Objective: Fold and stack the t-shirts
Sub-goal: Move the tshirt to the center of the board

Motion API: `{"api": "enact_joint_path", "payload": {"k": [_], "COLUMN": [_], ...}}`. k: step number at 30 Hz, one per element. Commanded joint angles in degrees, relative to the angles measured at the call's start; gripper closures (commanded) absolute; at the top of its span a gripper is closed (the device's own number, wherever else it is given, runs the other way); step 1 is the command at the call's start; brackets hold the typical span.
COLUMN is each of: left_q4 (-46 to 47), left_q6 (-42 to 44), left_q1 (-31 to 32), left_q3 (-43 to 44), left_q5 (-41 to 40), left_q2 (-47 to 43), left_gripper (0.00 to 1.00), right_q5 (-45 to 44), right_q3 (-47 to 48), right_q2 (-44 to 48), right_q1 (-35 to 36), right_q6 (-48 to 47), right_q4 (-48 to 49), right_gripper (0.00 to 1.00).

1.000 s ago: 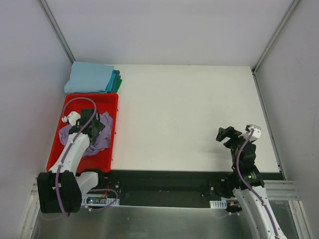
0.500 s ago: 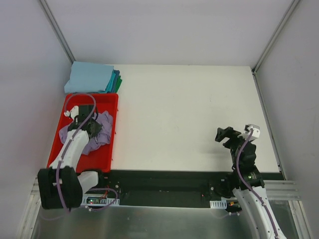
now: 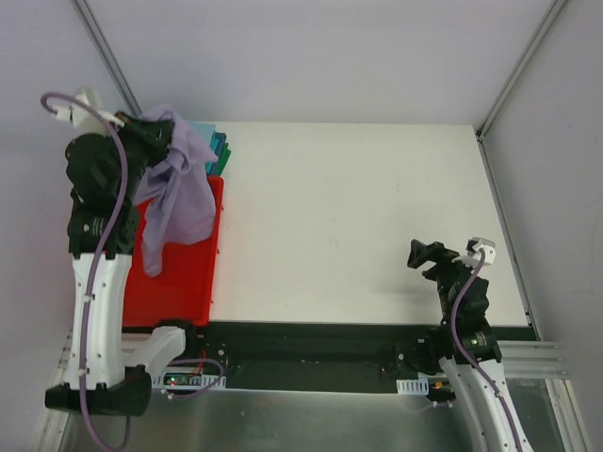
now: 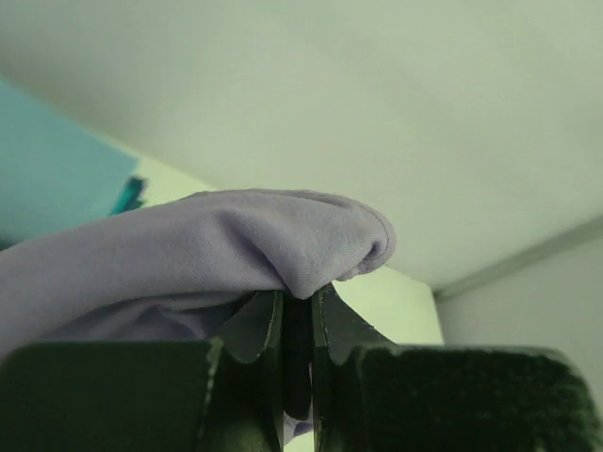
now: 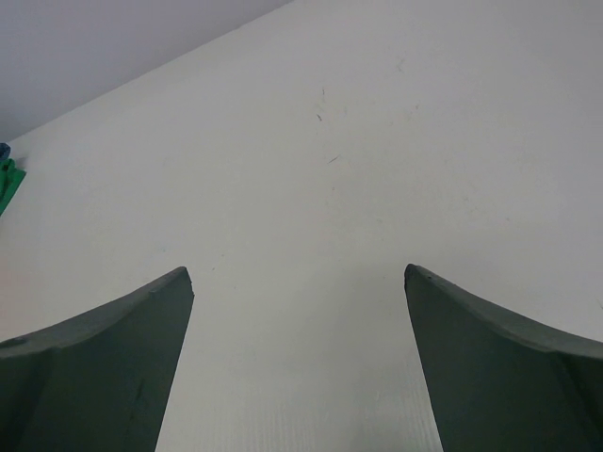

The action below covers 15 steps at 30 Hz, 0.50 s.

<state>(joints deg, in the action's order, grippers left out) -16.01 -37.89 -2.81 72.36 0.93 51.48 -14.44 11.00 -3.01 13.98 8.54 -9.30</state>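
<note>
- Above the arms, in the overhead view, the left pincer [image 3: 155, 135] is held high and clamped on a bunch of the lavender t-shirt [image 3: 179, 198]. The cloth hangs loose below and to the right of it, over the red bin [image 3: 184, 273].
- Just behind that pincer, teal and green edges of the folded stack [image 3: 220, 151] peek out past the hanging cloth.
- The right pincer [image 3: 429, 254] stands wide open over the white table [image 3: 358, 188], well apart from every shirt.
- From the left wrist, both fingers [image 4: 256, 325] press together with lavender cloth pinched between them. A rounded fold bulges just above their tips, and a light blue shirt [image 4: 47, 179] lies far off to the left.
- From the right wrist, the two fingers [image 5: 104, 363] are spread far apart and grip nothing, with only tabletop ahead. A sliver of green shirt [image 5: 8, 184] shows at the far left edge.
</note>
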Motion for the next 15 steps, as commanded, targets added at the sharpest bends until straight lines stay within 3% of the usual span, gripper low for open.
{"api": "enact_joint_path", "payload": {"k": [1, 7, 11, 15], "left_q4": [6.96, 6.34, 6.34, 6.26], "left_q6": [6.67, 16.35, 16.62, 16.01], "left_q1": [10.24, 29.77, 35.32, 38.05], "left_q3": [18.04, 37.3, 49.26, 56.48], "left_q5": [14.26, 26.29, 39.21, 40.21], "left_q2": [12.73, 29.52, 39.64, 45.89], "left_gripper": [1.0, 1.0, 1.0, 1.0], "right_q5": [0.64, -1.12, -0.95, -1.21], "right_q3": [0.25, 0.07, 0.42, 0.51], "right_q2": [2.13, 3.8, 3.18, 3.36], "right_q1": [0.08, 0.08, 0.0, 0.0], "right_q6": [0.78, 0.34, 0.34, 0.43], "right_q4": [1.13, 0.95, 0.07, -0.63], "right_gripper": [0.04, 0.04, 0.04, 0.04]}}
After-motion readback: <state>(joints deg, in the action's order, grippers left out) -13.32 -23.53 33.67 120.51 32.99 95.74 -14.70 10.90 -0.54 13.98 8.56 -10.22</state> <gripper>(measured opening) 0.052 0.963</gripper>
